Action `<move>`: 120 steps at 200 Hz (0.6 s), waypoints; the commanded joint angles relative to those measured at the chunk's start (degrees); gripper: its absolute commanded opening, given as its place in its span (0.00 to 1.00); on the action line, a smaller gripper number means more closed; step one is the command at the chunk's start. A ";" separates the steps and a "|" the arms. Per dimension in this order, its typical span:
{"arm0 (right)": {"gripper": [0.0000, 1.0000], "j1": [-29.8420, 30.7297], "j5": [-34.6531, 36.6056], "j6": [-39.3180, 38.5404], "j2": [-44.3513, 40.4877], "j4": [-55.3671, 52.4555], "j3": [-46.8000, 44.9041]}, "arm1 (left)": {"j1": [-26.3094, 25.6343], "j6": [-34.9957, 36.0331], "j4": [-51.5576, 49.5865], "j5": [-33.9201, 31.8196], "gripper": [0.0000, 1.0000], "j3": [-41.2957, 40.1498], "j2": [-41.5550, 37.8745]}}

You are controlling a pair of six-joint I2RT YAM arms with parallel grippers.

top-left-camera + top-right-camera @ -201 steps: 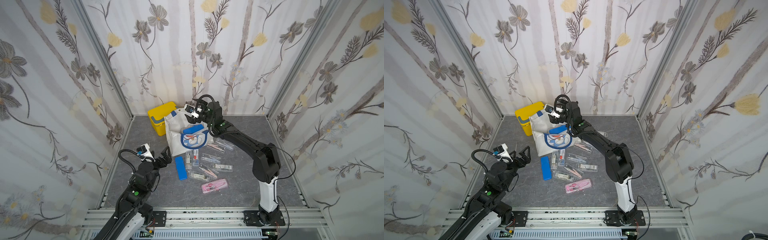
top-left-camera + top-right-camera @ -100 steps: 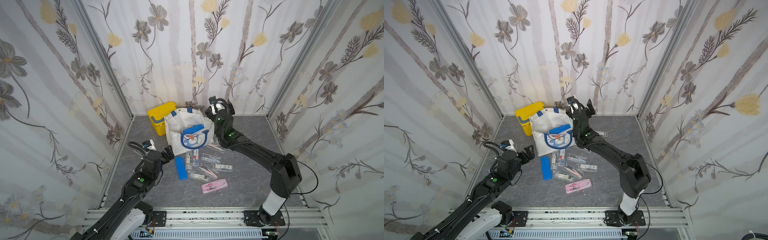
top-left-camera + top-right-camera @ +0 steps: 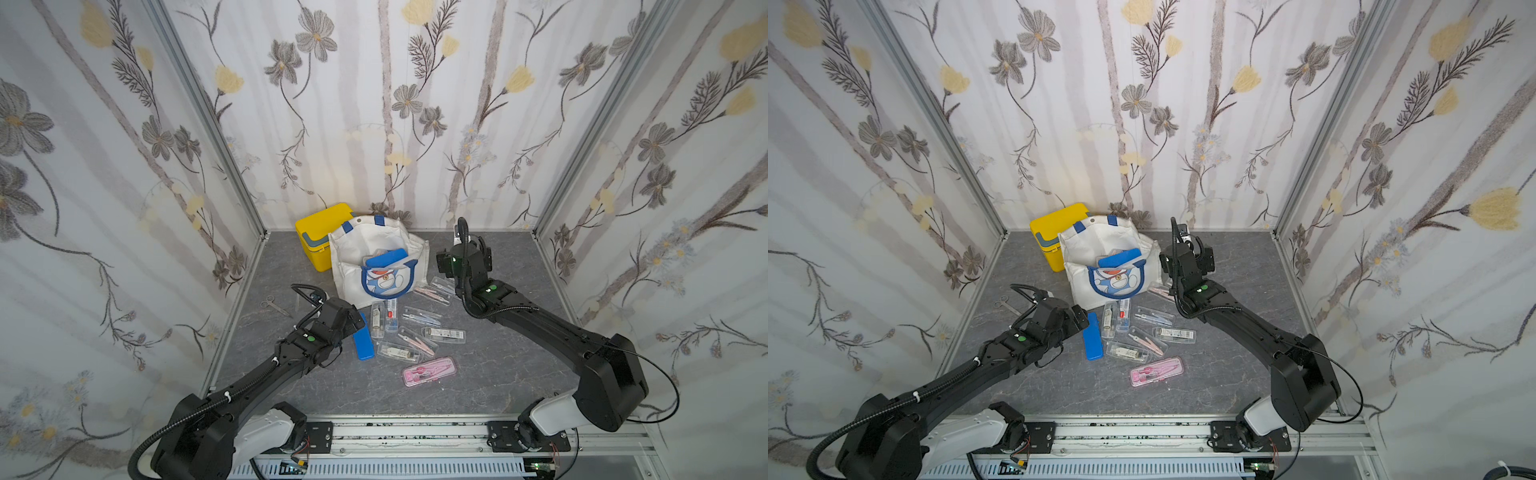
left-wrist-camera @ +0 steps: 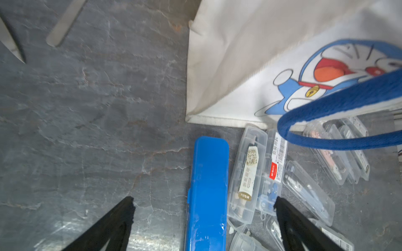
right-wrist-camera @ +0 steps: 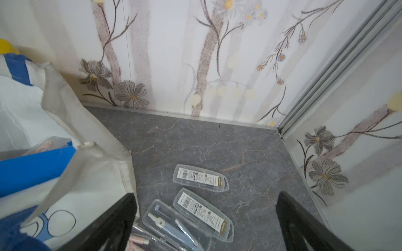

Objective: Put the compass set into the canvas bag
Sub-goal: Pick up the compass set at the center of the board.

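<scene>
Pickup stage, I judged: left end effector (image 4: 203, 200) hung released and empty over the long blue plastic compass-set case (image 4: 207, 173) on the grey surface (image 4: 87, 108), just before the white canvas bag (image 4: 228, 54); lowering and clenching seemed due next. Right end effector (image 5: 206, 195) stood released beside that bag

Robotics lab test cell: a left arm (image 3: 257, 376) and a right arm (image 3: 540, 328) are seen bolted to an aluminium rail (image 3: 415, 432) along a grey stone-patterned tabletop (image 3: 498, 374). The tabletop is boxed in by flowered wall panels (image 3: 374, 124); beyond the right gripper (image 5: 206, 195), two panels are joined by a metal corner post (image 5: 339, 67).
</scene>
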 commanded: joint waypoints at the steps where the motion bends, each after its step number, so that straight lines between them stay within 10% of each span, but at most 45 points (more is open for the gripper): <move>1: 0.99 -0.66 -2.90 2.69 -1.10 0.15 -2.12 | -2.74 -4.21 -1.32 -0.18 1.00 0.26 2.83; 120: 1.00 -3.47 -9.93 4.38 -1.89 4.63 -8.96 | -7.77 -5.62 -3.90 0.34 0.95 2.93 16.05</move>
